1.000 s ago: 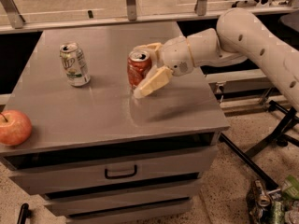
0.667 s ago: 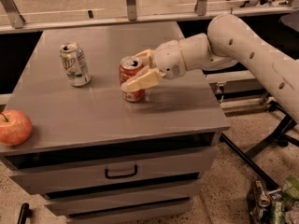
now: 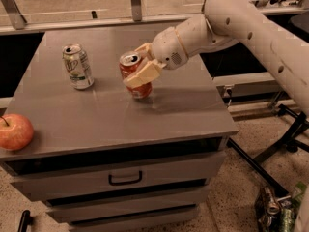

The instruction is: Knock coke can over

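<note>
The coke can [image 3: 137,83] is red-orange with a silver top and stands near the middle of the grey cabinet top [image 3: 116,115]. It leans a little, with its top to the left. My gripper [image 3: 134,65] reaches in from the right and is closed on the can. One cream finger [image 3: 144,74] lies across the can's front and the other sits behind its top. The can is between the fingers and touches both.
A white-and-green can [image 3: 77,66] stands upright to the left of the coke can. A red apple [image 3: 15,131] sits at the front left edge. The cabinet has a drawer with a handle [image 3: 125,179]. Crushed cans [image 3: 277,211] lie on the floor at the lower right.
My gripper has moved slightly left with the coke can between its fingers. The can has shifted left and now leans. The other can and the apple have not moved.
</note>
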